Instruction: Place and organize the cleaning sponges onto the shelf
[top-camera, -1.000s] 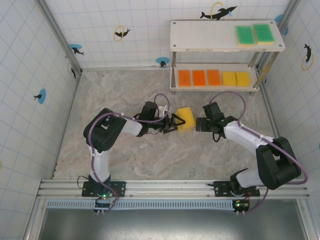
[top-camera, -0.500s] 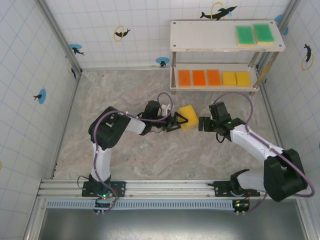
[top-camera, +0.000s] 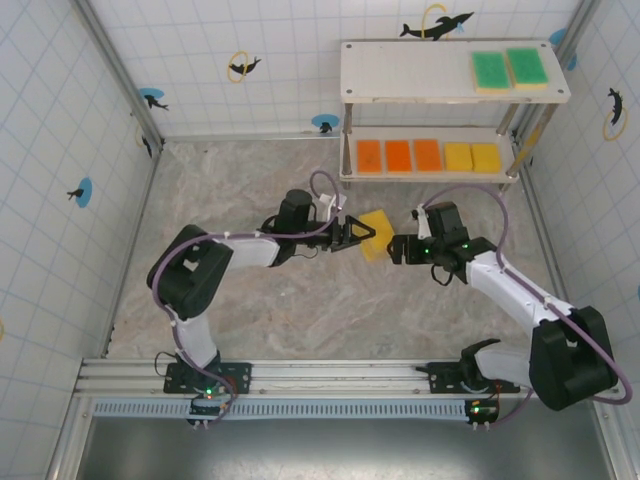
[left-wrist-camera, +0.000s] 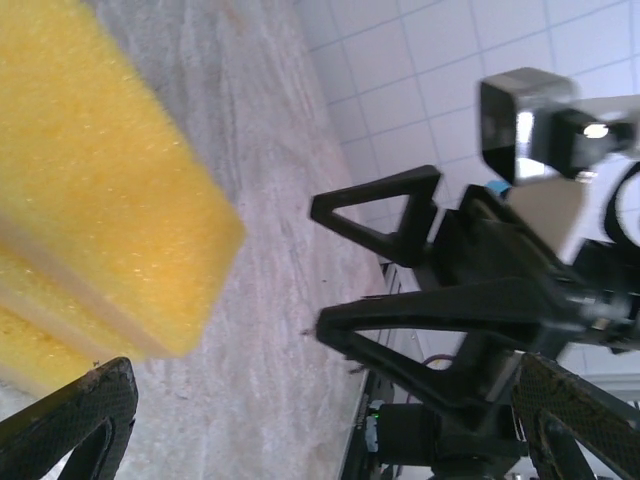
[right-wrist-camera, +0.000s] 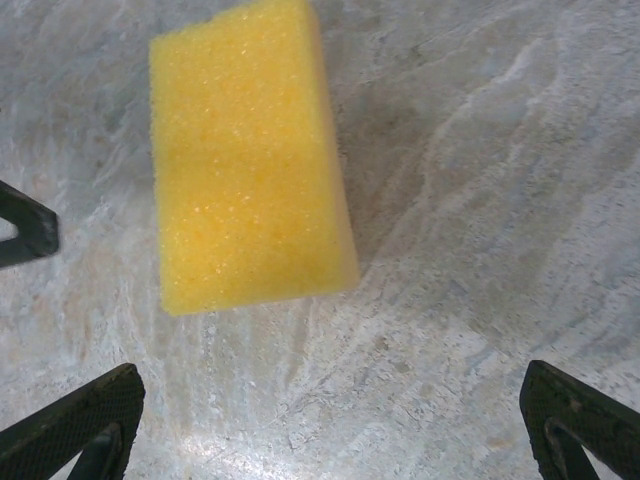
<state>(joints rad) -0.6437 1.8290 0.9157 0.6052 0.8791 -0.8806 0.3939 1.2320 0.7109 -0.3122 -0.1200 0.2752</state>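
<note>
My right gripper (top-camera: 396, 247) gapes wide, yellow sponge (right-wrist-camera: 250, 160) just ahead; my left gripper (top-camera: 354, 233) faces it from opposite, spread too.

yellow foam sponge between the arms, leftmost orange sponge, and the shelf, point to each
yellow rectangular foam sponge (right-wrist-camera: 250, 160), right wrist view, middle of its broad face
leftmost orange foam sponge (top-camera: 370, 156), top external view, centre of its top
off-white two-tier shelf (top-camera: 405, 70), top external view, bare top board
</note>
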